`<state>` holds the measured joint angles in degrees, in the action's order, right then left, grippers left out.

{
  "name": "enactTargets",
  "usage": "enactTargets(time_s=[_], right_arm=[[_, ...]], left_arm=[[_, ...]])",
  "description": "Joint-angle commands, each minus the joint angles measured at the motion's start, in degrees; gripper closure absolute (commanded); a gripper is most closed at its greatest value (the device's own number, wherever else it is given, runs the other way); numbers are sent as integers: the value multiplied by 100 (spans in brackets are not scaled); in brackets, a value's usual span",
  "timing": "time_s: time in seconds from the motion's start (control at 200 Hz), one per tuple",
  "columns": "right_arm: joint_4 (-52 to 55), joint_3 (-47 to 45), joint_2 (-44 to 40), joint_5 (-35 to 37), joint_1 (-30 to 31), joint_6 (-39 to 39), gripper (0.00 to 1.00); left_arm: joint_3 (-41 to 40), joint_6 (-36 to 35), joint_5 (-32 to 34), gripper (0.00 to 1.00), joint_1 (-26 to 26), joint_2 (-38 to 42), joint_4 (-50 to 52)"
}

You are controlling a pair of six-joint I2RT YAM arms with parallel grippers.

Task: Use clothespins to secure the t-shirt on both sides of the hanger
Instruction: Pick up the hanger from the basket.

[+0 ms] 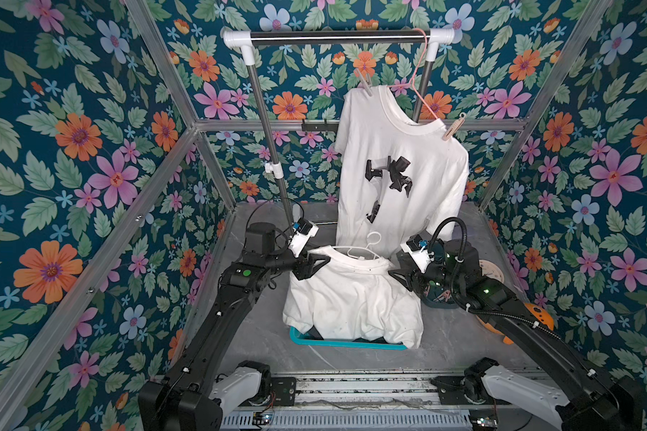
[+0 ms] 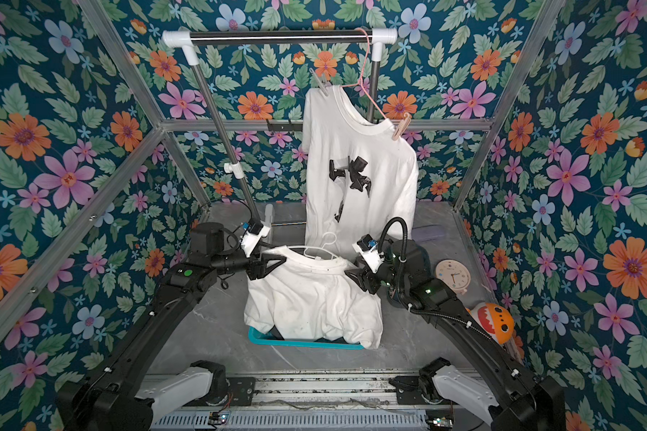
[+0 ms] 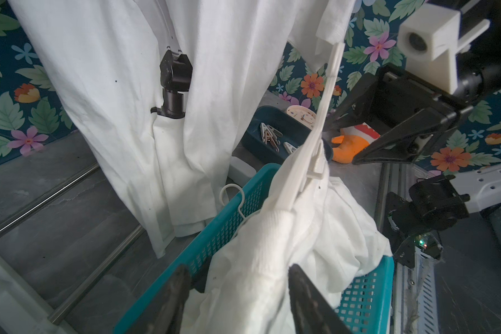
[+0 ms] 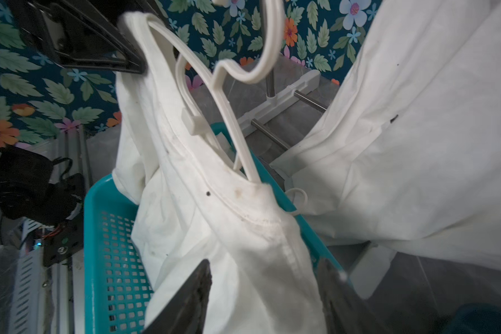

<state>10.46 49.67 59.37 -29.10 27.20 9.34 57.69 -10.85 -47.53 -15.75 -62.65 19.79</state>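
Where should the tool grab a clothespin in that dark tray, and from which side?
Probably take a clothespin across its two splayed prongs, coming straight down from above: they lie flat, and the walls of the dark tray block a sideways approach.

1. I see a clothes rail [image 1: 337, 34] standing at the back of the grey desk [image 1: 449, 336], its bar running crosswise up high.
2. A teal basket [image 2: 303, 342] with perforated walls sits on the desk, front centre.
3. Near the desk's right edge I can see the face of a pale round clock [image 2: 452, 276]. An orange toy [image 2: 493, 321] with a toothy mouth lies near it.
4. Flowered wallpaper [image 1: 71, 149] covers the walls behind a metal frame [image 1: 90, 276].
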Motion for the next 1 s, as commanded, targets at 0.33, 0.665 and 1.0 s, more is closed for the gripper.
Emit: enactTargets(time_s=[0.33, 0.665, 1.0], right_arm=[[-242, 524, 987, -1517, -159, -152, 47], [-378, 393, 873, -1681, -158, -315, 87], [-713, 38, 332, -756, -154, 296, 100]], left_arm=[[-450, -185, -297, 100, -7, 596, -945], [-452, -204, -295, 94, -10, 604, -990], [27, -426, -399, 39, 1, 326, -374]])
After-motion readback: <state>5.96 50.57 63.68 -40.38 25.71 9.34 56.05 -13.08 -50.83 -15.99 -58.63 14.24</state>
